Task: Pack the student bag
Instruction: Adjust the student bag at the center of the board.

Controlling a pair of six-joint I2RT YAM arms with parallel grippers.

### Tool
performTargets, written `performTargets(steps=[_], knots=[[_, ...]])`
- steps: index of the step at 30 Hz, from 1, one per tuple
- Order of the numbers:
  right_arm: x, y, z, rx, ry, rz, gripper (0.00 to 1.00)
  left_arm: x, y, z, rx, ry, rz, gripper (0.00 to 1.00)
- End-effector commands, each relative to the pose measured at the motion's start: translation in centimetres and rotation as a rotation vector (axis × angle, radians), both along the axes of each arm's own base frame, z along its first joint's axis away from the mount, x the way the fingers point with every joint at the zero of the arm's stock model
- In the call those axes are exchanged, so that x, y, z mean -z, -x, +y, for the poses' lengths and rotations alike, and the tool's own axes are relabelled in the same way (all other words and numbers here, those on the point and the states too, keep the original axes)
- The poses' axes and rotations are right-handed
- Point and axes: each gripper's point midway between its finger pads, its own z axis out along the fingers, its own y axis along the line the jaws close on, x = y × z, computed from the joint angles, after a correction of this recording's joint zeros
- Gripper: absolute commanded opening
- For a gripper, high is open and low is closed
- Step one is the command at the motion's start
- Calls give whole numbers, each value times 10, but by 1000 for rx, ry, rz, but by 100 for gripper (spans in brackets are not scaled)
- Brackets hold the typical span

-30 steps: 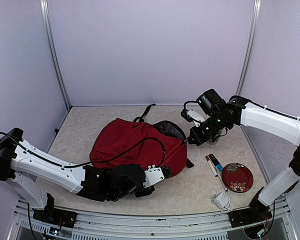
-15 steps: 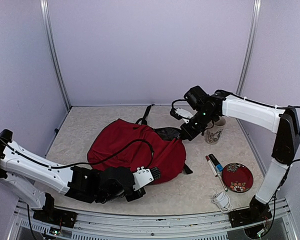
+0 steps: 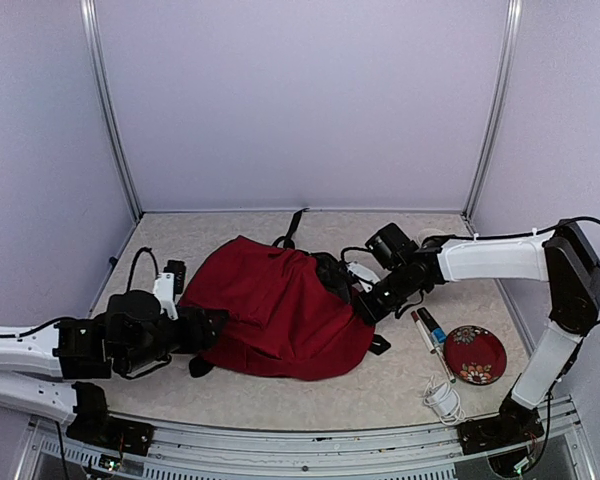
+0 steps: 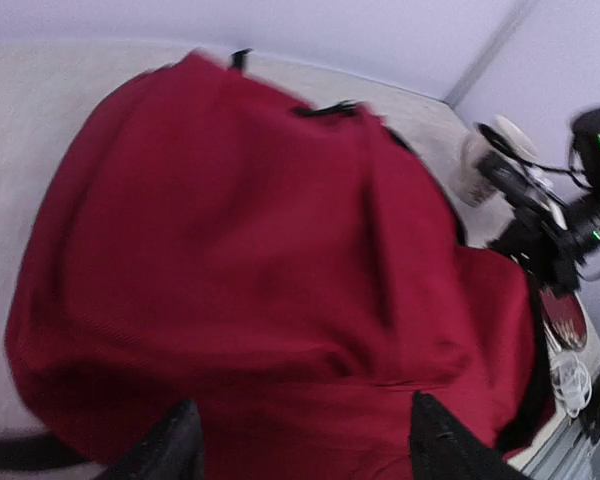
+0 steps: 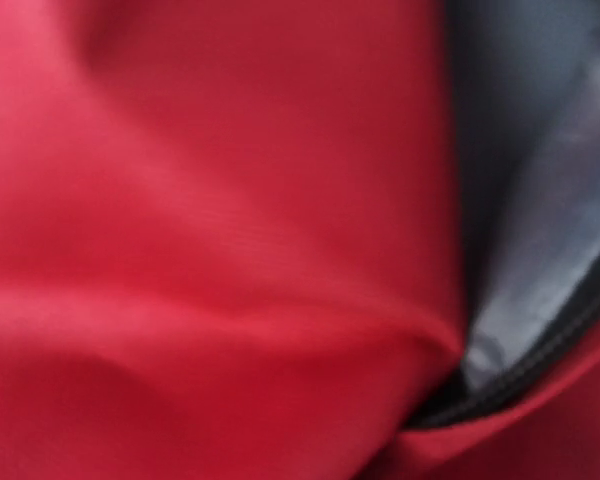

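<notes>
The student bag [image 3: 280,310], a dark-red backpack, lies flat in the middle of the table with its opening to the right. Its red fabric [image 4: 260,250] fills the left wrist view. My left gripper [image 3: 212,325] is at the bag's left side, open, and its two black fingertips [image 4: 180,440] stand wide apart just before the fabric. My right gripper [image 3: 365,308] is shut and pressed against the rim of the bag's opening. Its wrist view holds only blurred red fabric [image 5: 210,250] and grey lining [image 5: 540,180]. Its fingers are hidden there, so I cannot tell whether they pinch the bag.
Two markers [image 3: 427,325], a red patterned plate [image 3: 475,355] and a coiled white cable [image 3: 442,400] lie to the right of the bag. A pale cup [image 4: 480,165] stands behind the right arm. A black strap [image 3: 295,222] trails toward the back wall.
My left arm has swung from the bag's near edge round to its left side and its gripper has opened. The right gripper came down along the opening, and the bag stayed roughly where it was.
</notes>
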Motion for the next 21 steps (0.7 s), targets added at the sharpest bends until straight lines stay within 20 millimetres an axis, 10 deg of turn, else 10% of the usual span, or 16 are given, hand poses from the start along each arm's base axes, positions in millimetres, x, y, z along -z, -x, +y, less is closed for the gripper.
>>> performTargets(steps=[1,7,14,21], knots=[[-2,36,34,-72,-90,50,0,84,-3,76,-323,192,342,60],[-10,97,86,-205,-168,120,0,84,-33,102,-395,224,263,58],[-38,159,177,-381,-366,160,0,83,-113,81,-346,66,247,60],[-59,114,234,-319,-512,94,0,36,-208,21,-131,125,137,66]])
